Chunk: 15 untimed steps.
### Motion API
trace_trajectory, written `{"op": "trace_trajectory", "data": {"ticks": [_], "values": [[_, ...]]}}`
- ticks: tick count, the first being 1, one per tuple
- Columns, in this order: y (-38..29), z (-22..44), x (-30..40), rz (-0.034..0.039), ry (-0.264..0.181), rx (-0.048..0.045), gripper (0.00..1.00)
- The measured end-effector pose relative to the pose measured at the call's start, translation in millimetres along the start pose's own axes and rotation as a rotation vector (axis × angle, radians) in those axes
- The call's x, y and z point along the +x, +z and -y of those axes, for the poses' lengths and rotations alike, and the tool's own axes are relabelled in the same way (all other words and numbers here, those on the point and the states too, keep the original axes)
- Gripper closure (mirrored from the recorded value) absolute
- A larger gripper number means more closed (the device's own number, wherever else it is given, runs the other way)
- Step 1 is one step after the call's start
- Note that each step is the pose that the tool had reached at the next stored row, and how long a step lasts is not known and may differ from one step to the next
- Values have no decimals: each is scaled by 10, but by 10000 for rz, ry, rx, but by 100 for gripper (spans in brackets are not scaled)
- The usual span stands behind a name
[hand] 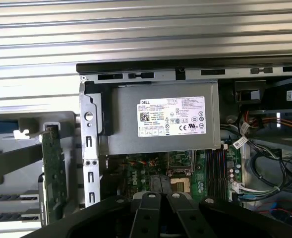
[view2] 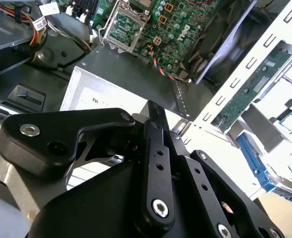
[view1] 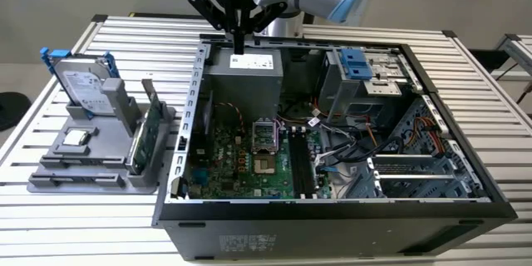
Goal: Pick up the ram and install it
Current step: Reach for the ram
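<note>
Slatted table, my gripper pressed together above the case, ram beside it looking light, brittle: grip its edges.

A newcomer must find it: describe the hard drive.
Beside the open computer case, at the exterior view's left, sits a grey stand. The hard drive stands upright at its far end: silver with blue rails, unlike the green card.
</note>
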<state>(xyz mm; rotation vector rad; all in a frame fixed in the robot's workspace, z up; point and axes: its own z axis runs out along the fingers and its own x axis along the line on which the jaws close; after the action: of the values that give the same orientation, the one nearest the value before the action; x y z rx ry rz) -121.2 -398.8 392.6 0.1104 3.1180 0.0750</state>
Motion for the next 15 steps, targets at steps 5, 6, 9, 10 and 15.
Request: {"op": "trace_trajectory", "data": {"ticks": [5,6,9,10,15], "values": [[0,0,0,1,16,0,100],[0,0,0,1,17,0,100],[-1,0,3,0,18,1,100],[-1,0,5,0,18,1,100],[-1,2,27,1,17,1,100]]}}
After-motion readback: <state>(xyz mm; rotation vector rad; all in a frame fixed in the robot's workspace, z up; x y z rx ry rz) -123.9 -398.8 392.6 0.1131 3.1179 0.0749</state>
